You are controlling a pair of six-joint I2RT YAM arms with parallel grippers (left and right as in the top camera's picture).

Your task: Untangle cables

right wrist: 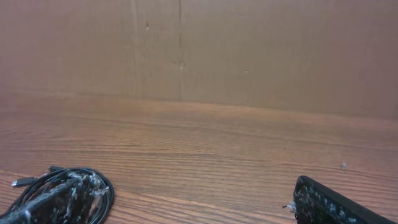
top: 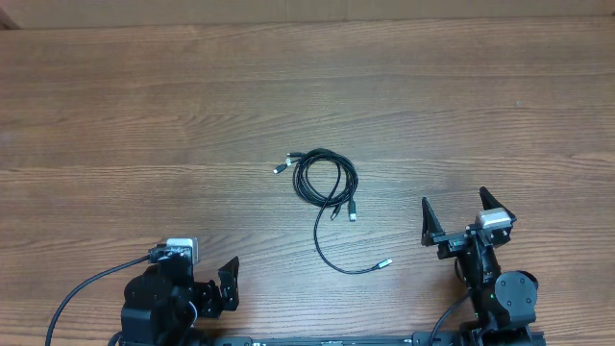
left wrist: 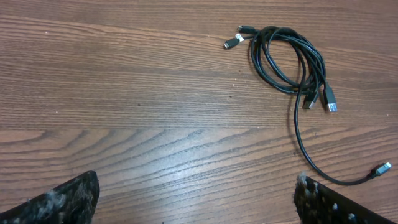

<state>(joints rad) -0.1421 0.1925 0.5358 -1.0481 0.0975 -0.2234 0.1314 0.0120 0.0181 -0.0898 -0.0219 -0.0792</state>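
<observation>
One wooden table (top: 144,115) carried everything seen from overhead. Two arms sat at its near edge, well apart from the work and from each other.

- Left gripper (top: 223,288): at 7 o'clock from table centre. Jaws spread wide, nothing between them. Its wrist camera looked straight over the tangle, so the arm was probably posed for a clear view before reaching.
- Right gripper (top: 461,216): at 4 o'clock. Jaws also wide apart and empty, fingers pointing toward 12 o'clock. From its wrist camera only the bundle's edge showed, low and left.
- Cables (top: 325,178): black cords lying flat near table centre, between the two arms. This was likely so either arm could reach them. Several loops overlapped in one loose coil; how many cords made it could not be told.
- Loose tail (top: 332,252): left the coil at 6 o'clock and curved away toward 4 o'clock. It looked like the easiest strand to pull free.
- Plugs: a pair (top: 282,165) at the coil's 10 o'clock, two more (top: 351,211) at its 5 o'clock, and a single one (top: 384,262) ending the tail.
</observation>
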